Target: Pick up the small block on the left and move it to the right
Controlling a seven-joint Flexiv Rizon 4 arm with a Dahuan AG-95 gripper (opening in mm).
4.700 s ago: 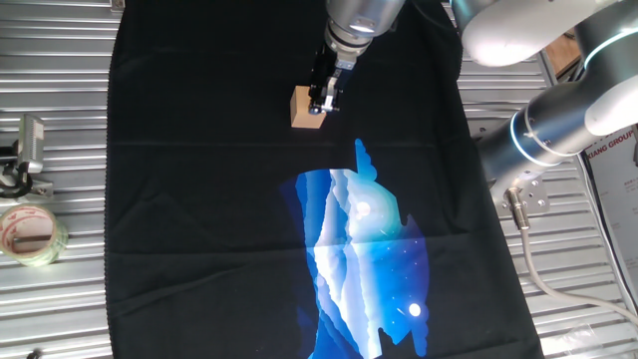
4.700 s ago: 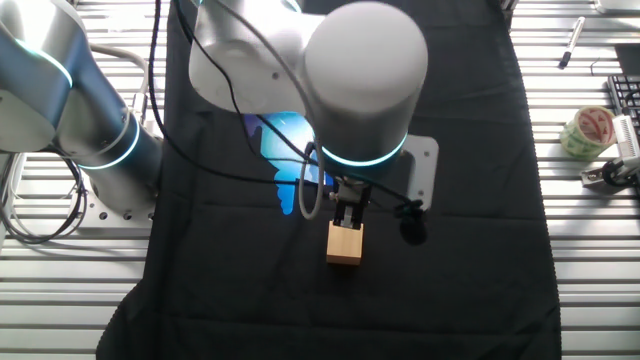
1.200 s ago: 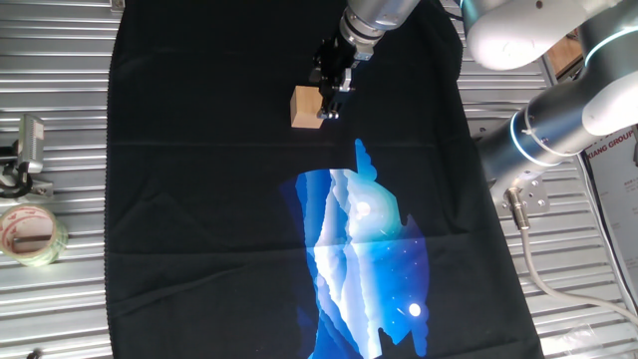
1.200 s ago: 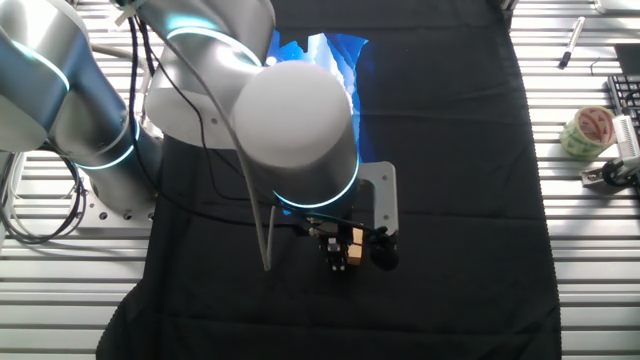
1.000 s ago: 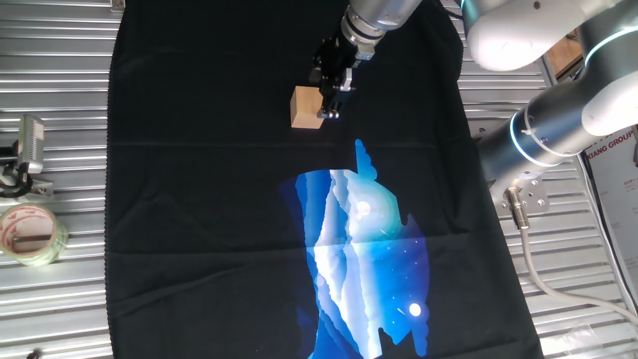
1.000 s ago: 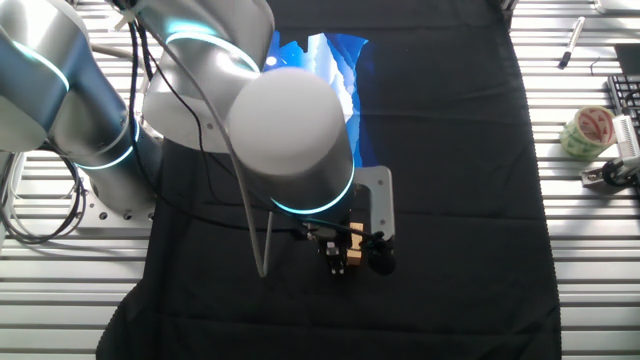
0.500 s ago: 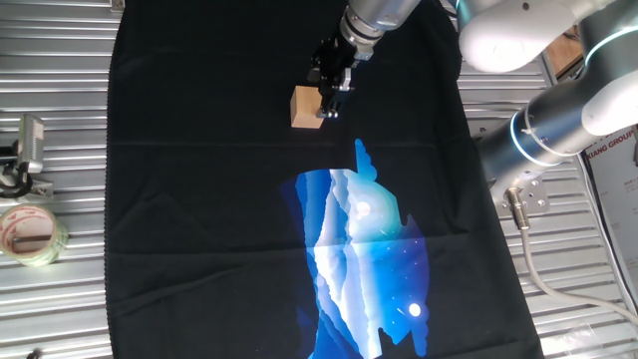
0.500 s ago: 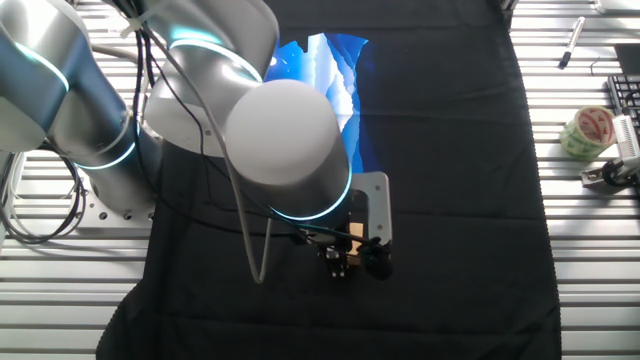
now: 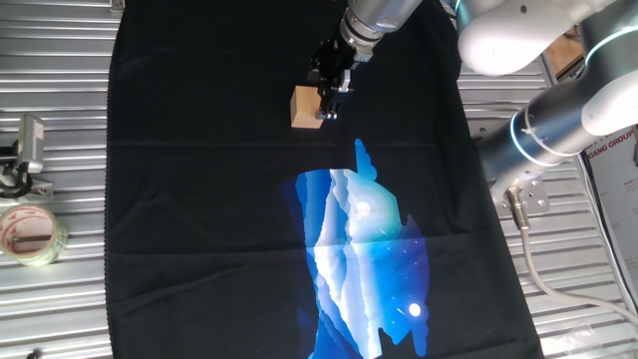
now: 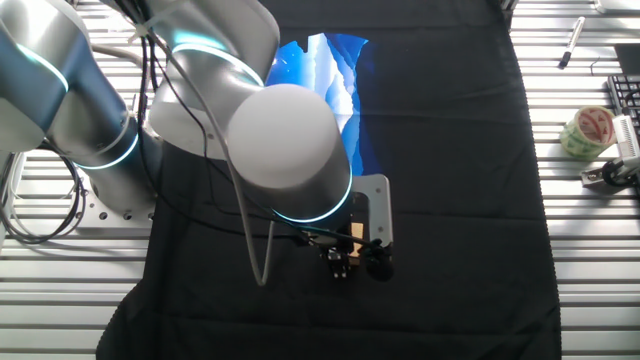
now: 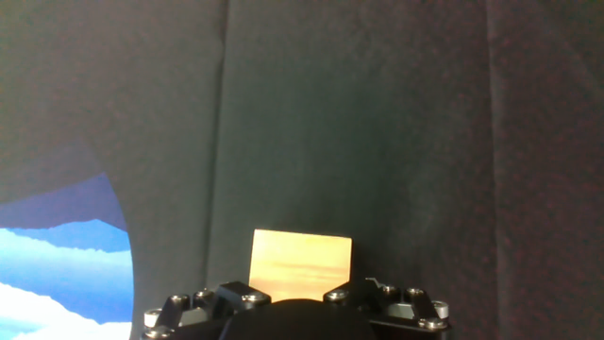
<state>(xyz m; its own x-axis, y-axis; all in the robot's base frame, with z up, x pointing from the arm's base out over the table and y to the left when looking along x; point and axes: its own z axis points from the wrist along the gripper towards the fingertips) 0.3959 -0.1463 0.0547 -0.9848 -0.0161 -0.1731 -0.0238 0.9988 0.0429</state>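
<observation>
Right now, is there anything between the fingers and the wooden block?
Nothing visible stands between them. The gripper is right at the small block, which sits on the black cloth. In the hand view the block lies directly beyond the gripper body.

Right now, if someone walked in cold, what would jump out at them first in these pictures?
Probably the bright blue mountain print glowing on the black cloth that covers the table. Next, the big silver arm bent low over the small block, a tan wooden cube near the cloth's far edge, with the gripper right at it.
</observation>
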